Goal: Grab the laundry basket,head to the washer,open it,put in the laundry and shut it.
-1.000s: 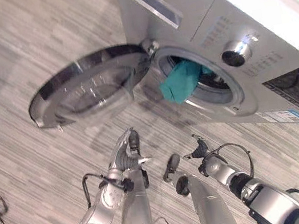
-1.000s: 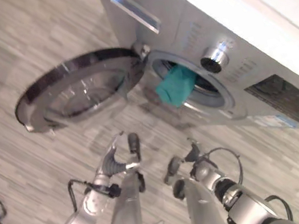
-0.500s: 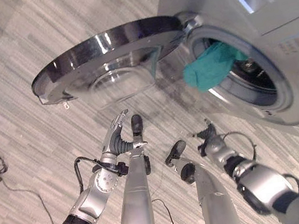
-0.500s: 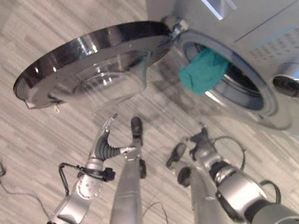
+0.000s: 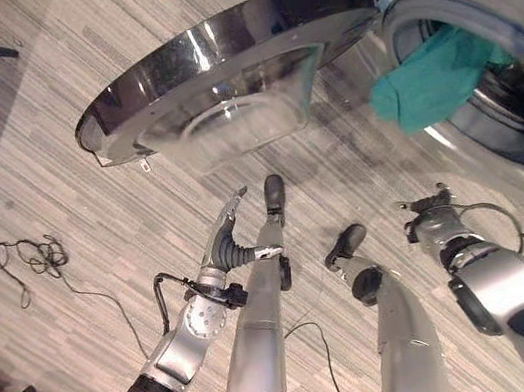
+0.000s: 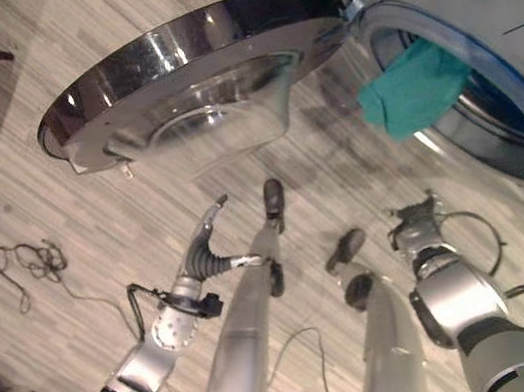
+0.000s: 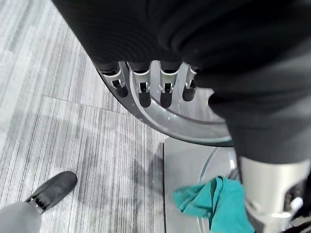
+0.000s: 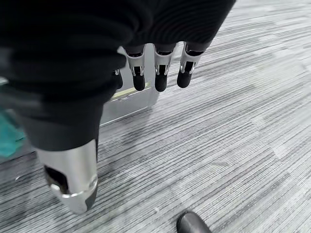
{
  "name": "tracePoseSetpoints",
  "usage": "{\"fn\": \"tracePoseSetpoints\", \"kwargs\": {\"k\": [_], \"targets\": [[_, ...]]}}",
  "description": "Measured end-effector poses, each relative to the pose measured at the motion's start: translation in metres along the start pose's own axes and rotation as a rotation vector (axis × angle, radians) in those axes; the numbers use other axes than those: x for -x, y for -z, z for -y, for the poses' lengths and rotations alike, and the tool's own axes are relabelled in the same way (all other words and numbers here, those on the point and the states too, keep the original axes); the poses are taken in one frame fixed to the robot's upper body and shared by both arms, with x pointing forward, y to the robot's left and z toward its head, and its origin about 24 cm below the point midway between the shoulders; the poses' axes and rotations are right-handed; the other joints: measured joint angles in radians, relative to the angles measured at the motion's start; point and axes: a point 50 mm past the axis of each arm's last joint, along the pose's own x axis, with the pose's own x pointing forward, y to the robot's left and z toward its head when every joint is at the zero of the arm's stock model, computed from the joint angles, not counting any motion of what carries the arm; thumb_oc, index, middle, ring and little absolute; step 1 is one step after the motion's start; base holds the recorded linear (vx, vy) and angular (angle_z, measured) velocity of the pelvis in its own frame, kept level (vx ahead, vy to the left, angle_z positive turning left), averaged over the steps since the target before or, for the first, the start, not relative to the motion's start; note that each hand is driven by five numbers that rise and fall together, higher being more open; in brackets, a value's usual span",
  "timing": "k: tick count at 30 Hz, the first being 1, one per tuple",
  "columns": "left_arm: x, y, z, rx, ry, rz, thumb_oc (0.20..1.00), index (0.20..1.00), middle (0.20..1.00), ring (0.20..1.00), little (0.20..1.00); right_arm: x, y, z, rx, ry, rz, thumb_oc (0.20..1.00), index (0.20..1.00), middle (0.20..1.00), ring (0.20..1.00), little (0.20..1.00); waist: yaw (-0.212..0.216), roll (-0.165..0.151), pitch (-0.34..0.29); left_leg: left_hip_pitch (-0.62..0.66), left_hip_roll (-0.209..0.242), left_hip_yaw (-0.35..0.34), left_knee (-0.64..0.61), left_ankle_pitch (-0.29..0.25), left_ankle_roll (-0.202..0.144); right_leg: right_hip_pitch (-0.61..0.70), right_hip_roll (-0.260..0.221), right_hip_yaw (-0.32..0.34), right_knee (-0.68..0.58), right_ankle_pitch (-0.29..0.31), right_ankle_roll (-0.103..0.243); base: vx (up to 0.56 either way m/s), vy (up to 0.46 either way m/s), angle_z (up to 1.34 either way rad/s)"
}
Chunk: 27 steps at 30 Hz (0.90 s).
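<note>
Nearest the camera, the left hand (image 5: 229, 248) is held low over the grey plank floor (image 5: 58, 191), its fingers relaxed and fairly straight, with nothing in it; the wrist view shows its dark tips (image 7: 144, 99) pointing toward the rim of the washer door (image 5: 217, 57). The right hand (image 5: 431, 222) hangs on the other side, below the washer's mouth, its fingers loosely extended and likewise empty. Beyond both hands the round glass-centred door stands swung wide, hinged at the washer (image 6: 517, 29). A teal cloth (image 5: 430, 80) is draped over the lip of the drum opening (image 5: 521, 110), partly inside and partly hanging out. The step in hand is judged to be the finishing of the loading before the shutting: the cloth would best be pushed fully past the lip first, since any fold left over the seal would probably be caught by the door. The door is then best pressed on its outer rim, far from the hinge, and swung in an even arc. A tangle of loose cord (image 5: 34, 258) lies on the floor well off to the left, clear of the door's path.
</note>
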Motion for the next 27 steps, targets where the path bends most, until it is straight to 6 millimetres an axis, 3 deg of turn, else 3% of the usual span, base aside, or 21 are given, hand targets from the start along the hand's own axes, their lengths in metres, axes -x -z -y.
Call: {"fn": "tracePoseSetpoints", "kwargs": {"k": [7, 17, 27], "targets": [[-0.004, -0.008, 0.008, 0.025, 0.035, 0.035, 1.0, 1.0, 1.0, 1.0, 1.0, -0.003, -0.035, 0.017, -0.118, 0.031, 0.041, 1.0, 1.0, 1.0, 1.0, 1.0, 0.007, 0.038, 0.0, -0.114, -0.024, 0.022, 0.139, -0.036, 0.025, -0.106, -0.08, 0.004, 0.172, -0.07, -0.011, 0.02, -0.006, 0.14], [-0.005, -0.012, 0.009, 0.071, 0.035, 0.053, 1.0, 1.0, 1.0, 1.0, 1.0, -0.001, -0.068, 0.03, -0.244, 0.048, 0.085, 1.0, 1.0, 1.0, 1.0, 1.0, 0.025, 0.041, -0.002, -0.255, -0.057, 0.015, 0.291, -0.079, 0.044, -0.221, -0.159, 0.009, 0.351, -0.142, -0.029, 0.03, -0.036, 0.14], [-0.004, -0.018, 0.007, 0.086, 0.027, 0.078, 1.0, 1.0, 1.0, 1.0, 1.0, -0.013, -0.077, 0.088, -0.401, 0.189, 0.058, 1.0, 1.0, 1.0, 1.0, 1.0, 0.033, 0.041, -0.002, -0.352, -0.09, 0.003, 0.404, -0.118, 0.053, -0.283, -0.218, 0.006, 0.454, -0.194, -0.022, 0.03, -0.015, 0.1]]}}
